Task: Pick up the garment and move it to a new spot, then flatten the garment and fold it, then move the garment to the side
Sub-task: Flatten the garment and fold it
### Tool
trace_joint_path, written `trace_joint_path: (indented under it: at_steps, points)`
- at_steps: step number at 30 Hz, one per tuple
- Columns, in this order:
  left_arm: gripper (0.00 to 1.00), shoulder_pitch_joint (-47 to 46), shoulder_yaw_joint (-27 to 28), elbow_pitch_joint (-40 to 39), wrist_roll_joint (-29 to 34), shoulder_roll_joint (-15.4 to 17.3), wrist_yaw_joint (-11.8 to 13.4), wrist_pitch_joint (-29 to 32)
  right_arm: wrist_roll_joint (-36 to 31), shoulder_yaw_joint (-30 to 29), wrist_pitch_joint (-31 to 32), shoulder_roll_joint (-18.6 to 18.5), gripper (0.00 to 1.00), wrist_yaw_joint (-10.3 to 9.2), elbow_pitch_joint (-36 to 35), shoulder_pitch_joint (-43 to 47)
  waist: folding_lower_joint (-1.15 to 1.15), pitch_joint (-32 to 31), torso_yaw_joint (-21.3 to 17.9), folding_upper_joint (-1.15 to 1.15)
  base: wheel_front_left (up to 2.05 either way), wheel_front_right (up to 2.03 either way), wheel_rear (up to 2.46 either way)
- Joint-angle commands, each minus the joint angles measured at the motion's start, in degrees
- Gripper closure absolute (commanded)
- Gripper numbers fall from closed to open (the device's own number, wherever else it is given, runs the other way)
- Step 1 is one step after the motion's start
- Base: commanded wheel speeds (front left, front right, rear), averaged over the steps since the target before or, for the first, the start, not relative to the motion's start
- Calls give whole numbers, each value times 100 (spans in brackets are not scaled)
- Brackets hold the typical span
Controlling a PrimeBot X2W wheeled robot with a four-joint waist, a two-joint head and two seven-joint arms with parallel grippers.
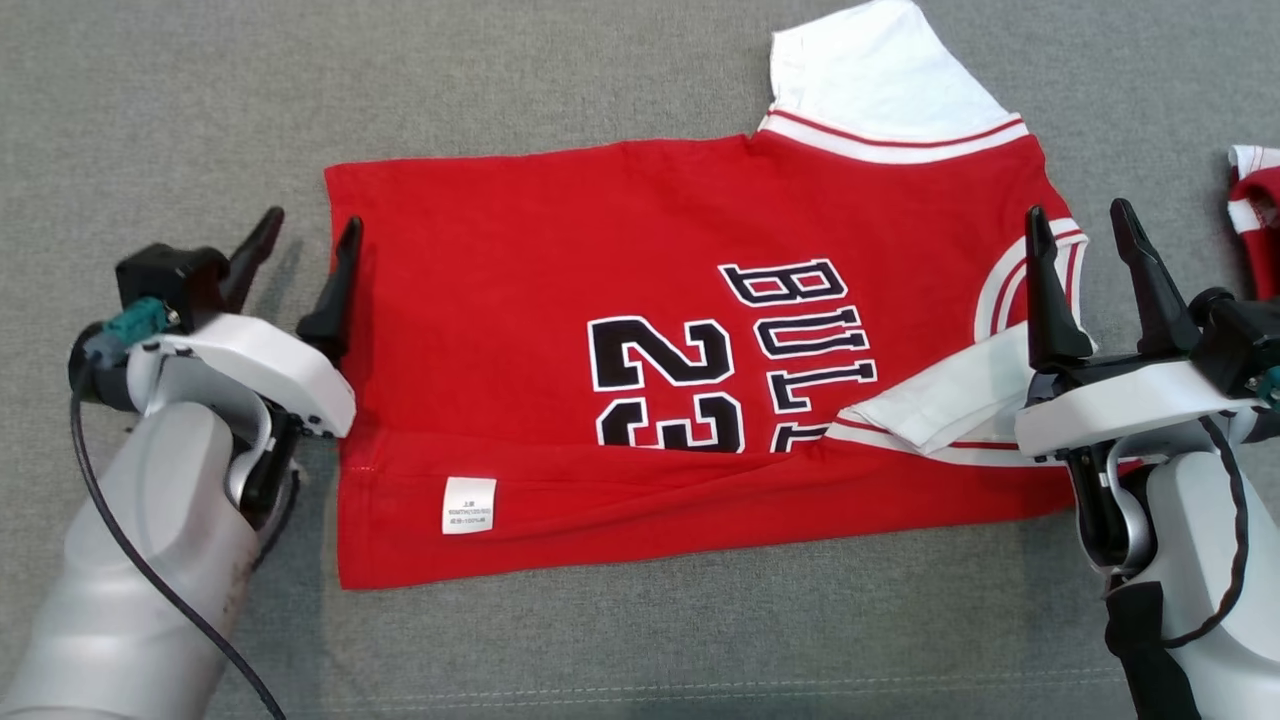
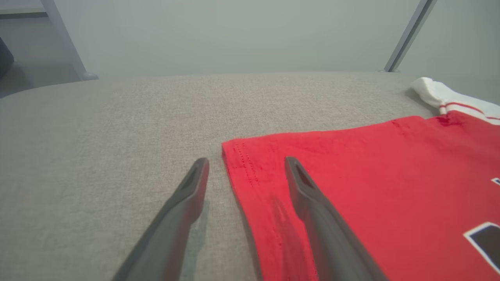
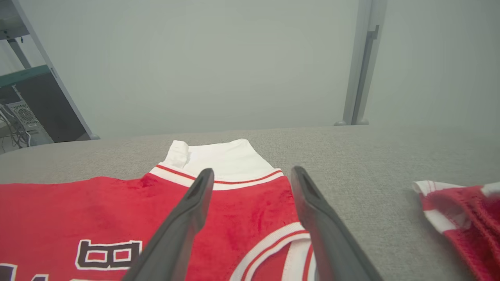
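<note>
Red jersey (image 1: 560, 300) lay flat on the grey cloth surface (image 1: 640, 650), long axis running across the robot's front — hem (image 1: 335, 400) toward the robot's left, collar (image 1: 1000, 290) toward its right. Near long edge was folded over, care label (image 1: 468, 505) showing; one white sleeve (image 1: 880, 80) stuck out from the far edge. Left gripper (image 1: 313, 218) sat at the hem end, fingers spread wide, one over the red cloth and one just off it, holding nothing. Right gripper (image 1: 1078, 208) sat at the collar end — fingers equally wide, empty. A second red-and-white garment (image 1: 1258, 215) lay apart, beyond the collar end
</note>
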Motion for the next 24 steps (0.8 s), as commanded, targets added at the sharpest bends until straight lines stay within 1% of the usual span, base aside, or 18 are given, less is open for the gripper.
trace_joint_path:
  at_steps: [1, 5, 10, 16, 17, 18, 19, 20, 24]
  points:
    - [0, -287, 95, -33, -100, 286, -39, -34, -40, 124, -35, 27, 0, 1, -157, -84, 0, 187, -99, 0, 0, 0, 0]
    - [0, -746, -266, 259, -429, 554, -40, -15, -9, 171, -35, 64, 0, 1, -187, -189, 0, 431, -237, 0, 0, 0, 0]
    - [0, -1106, -714, 488, -811, 822, -40, 14, 28, 208, -35, 101, 0, 1, -218, -294, 0, 654, -385, 0, 0, 0, 0]
    - [1, -1343, -993, 657, -1131, 971, -40, -14, 47, 189, -35, 119, 0, 1, -298, -342, 0, 797, -447, 0, 0, 0, 0]
    - [27, -1363, -1043, 669, -1151, 978, -40, -19, 49, 180, -35, 121, 0, 1, -305, -350, 0, 815, -446, 0, 0, 0, 0]
    - [66, -1374, -1087, 677, -1181, 977, -40, -23, 51, 171, -35, 123, 0, 1, -311, -358, 0, 829, -441, 0, 0, 0, 0]
    - [98, -1376, -1120, 682, -1213, 967, -40, -26, 55, 162, -35, 124, 0, 1, -316, -367, 0, 838, -430, 0, 0, 0, 0]
    - [100, -1366, -1166, 675, -1250, 949, -40, -28, 55, 164, -35, 122, 0, 1, -318, -375, 0, 845, -417, 0, 0, 0, 0]
    - [100, -1312, -1290, 551, -1377, 936, -40, -31, 62, 141, -35, 71, 0, 1, -298, -433, 0, 853, -340, 0, 0, 0, 0]
